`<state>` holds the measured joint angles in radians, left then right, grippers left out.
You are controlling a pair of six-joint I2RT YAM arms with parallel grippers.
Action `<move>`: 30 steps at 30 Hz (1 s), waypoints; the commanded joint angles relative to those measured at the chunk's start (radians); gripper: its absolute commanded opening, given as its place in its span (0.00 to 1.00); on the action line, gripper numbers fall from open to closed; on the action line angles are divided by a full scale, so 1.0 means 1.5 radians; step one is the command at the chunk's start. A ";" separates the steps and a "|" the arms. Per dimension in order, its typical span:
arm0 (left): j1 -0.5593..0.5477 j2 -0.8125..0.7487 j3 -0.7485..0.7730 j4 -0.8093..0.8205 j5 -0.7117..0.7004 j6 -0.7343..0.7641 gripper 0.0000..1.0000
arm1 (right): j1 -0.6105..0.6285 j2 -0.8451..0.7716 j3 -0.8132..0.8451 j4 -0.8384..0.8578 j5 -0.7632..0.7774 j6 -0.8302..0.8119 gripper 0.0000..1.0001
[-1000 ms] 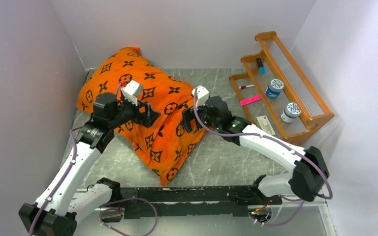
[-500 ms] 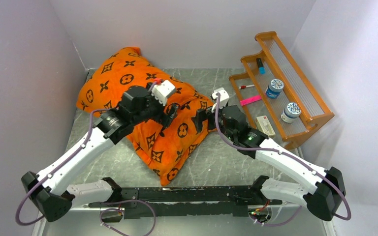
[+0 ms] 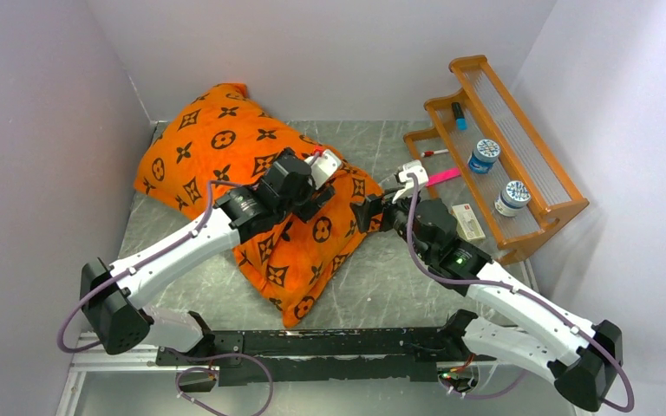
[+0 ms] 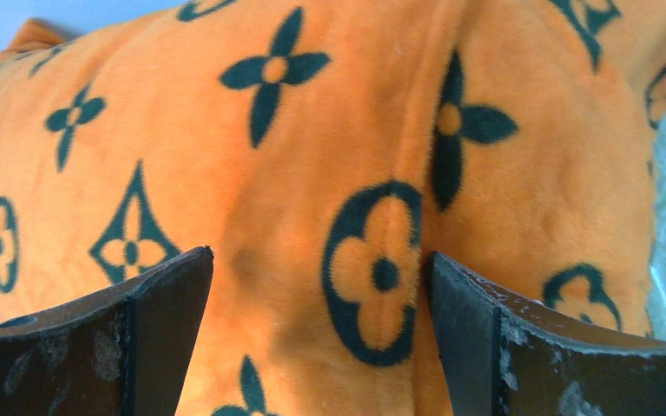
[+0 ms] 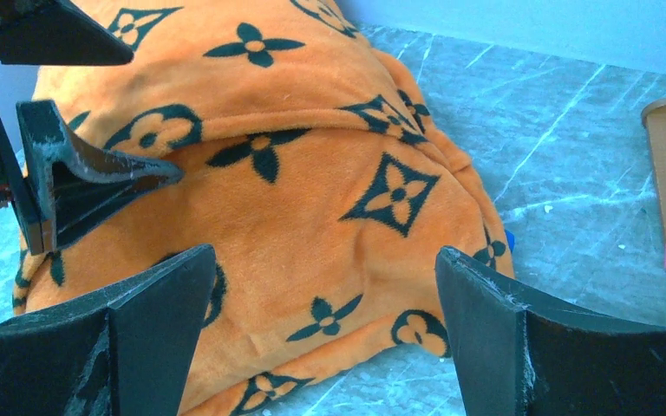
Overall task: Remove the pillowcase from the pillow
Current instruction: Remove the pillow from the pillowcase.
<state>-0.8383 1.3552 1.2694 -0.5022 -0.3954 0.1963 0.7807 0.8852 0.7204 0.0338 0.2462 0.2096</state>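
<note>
The orange pillowcase (image 3: 225,147) with dark flower motifs lies plump on the left half of the table. The pillow is hidden inside it. My left gripper (image 3: 314,201) hovers open over the cover's right part, its fingers (image 4: 139,329) spread wide with the fabric (image 4: 312,130) close behind them and nothing pinched. At the cover's right edge my right gripper (image 3: 366,213) is open too, both fingers (image 5: 503,329) apart before the fabric (image 5: 312,199) well above the table. The left gripper's fingertips (image 5: 78,186) show in the right wrist view.
A wooden stepped rack (image 3: 564,204) stands at the right, holding two white jars (image 3: 486,156), a blue marker (image 3: 459,115), a pink strip (image 3: 440,178) and a small card (image 3: 468,220). Grey marbled tabletop (image 3: 399,277) lies between cover and rack. Walls close in on three sides.
Both arms have swung right. The left gripper travelled across the pillowcase towards its right part; the right gripper drew back to the cover's right edge. Both stayed open.
</note>
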 commanded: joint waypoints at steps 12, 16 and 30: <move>0.002 -0.040 -0.009 0.118 -0.207 0.010 0.90 | 0.004 0.077 0.047 0.069 -0.067 -0.004 1.00; 0.015 -0.049 -0.035 0.126 -0.188 -0.002 0.86 | 0.010 0.122 0.078 0.080 -0.073 0.015 1.00; 0.114 -0.074 -0.089 0.153 0.022 -0.095 0.62 | 0.053 0.291 0.213 0.098 -0.016 0.088 0.98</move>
<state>-0.7082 1.2778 1.1481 -0.3088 -0.4320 0.0959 0.8562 1.2766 0.9585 0.1318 0.1822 0.2913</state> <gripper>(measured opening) 0.643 0.993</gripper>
